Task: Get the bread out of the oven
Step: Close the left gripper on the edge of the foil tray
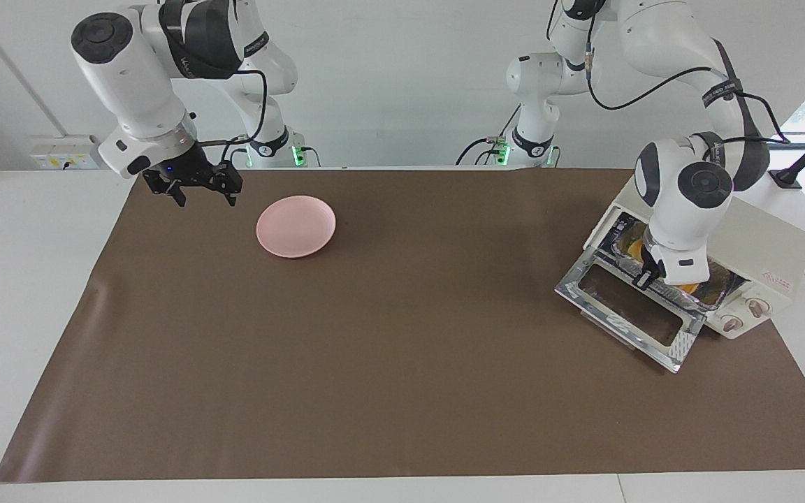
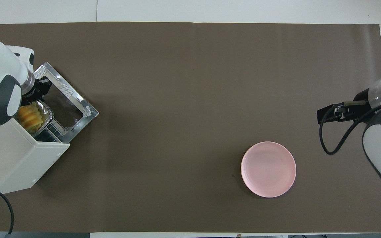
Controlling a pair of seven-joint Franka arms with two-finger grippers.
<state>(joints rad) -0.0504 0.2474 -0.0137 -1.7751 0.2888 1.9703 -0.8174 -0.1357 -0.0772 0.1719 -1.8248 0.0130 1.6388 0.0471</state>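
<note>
The cream-white oven (image 1: 766, 244) stands at the left arm's end of the table, its glass door (image 1: 629, 307) folded down flat on the mat. The bread (image 2: 30, 116), golden-yellow slices in a silver foil tray (image 2: 46, 114), sits at the oven's mouth on the wire rack. In the facing view my left arm hides most of the bread (image 1: 685, 288). My left gripper (image 1: 646, 278) points down at the tray's rim on the door side; it also shows in the overhead view (image 2: 40, 91). My right gripper (image 1: 205, 197) is open, empty and raised over the mat's edge beside the pink plate.
A round pink plate (image 1: 295, 226) lies on the brown mat toward the right arm's end; it also shows in the overhead view (image 2: 268, 169). The oven (image 2: 12, 155) has two knobs (image 1: 743, 314) beside the door. A black cable runs from the oven off the table's edge.
</note>
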